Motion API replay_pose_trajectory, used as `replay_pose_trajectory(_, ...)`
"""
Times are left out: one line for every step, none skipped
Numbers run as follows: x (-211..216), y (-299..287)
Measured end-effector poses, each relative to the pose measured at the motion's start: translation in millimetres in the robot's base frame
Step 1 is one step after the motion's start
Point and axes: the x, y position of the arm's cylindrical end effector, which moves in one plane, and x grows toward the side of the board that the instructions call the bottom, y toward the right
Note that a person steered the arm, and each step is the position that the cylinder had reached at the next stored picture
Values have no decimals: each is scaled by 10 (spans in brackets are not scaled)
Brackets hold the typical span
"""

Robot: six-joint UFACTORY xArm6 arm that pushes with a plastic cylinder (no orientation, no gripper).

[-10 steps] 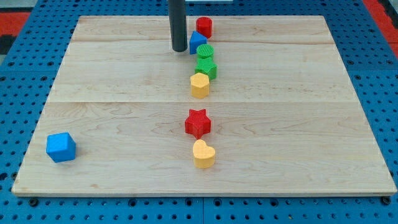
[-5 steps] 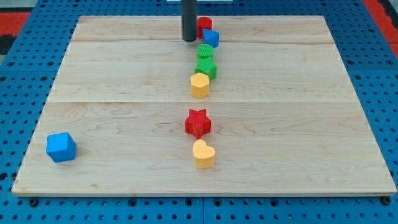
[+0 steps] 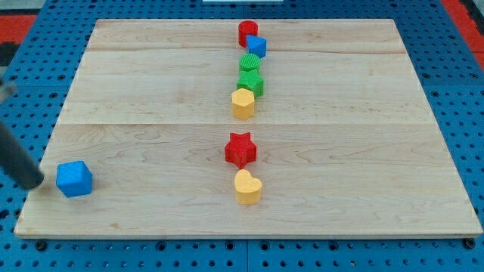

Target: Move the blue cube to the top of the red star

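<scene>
The blue cube (image 3: 74,179) sits near the board's bottom left corner. The red star (image 3: 240,149) lies near the middle of the board, far to the cube's right. My tip (image 3: 34,183) is at the left edge of the board, just left of the blue cube, with a small gap between them. The rod slants up and off the view's left.
A yellow heart (image 3: 247,187) lies just below the red star. Above the star runs a column: yellow block (image 3: 243,103), two green blocks (image 3: 251,81) (image 3: 249,63), a blue triangle (image 3: 257,47) and a red cylinder (image 3: 247,32). The wooden board (image 3: 378,151) rests on a blue pegboard.
My tip has left the top of the board, where it nudged the blue triangle to the right, and swung down to the left side of the blue cube. The cube has not moved.
</scene>
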Motion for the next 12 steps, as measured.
replay_pose_trajectory(-13,271)
replay_pose_trajectory(-323,645)
replay_pose_trajectory(-376,1119)
replay_pose_trajectory(-606,1194)
replay_pose_trajectory(-834,1215)
replay_pose_trajectory(-840,1492)
replay_pose_trajectory(-707,1588)
replay_pose_trajectory(-519,1590)
replay_pose_trajectory(-736,1719)
replay_pose_trajectory(-847,1919)
replay_pose_trajectory(-1019,1936)
replay_pose_trajectory(-1179,1956)
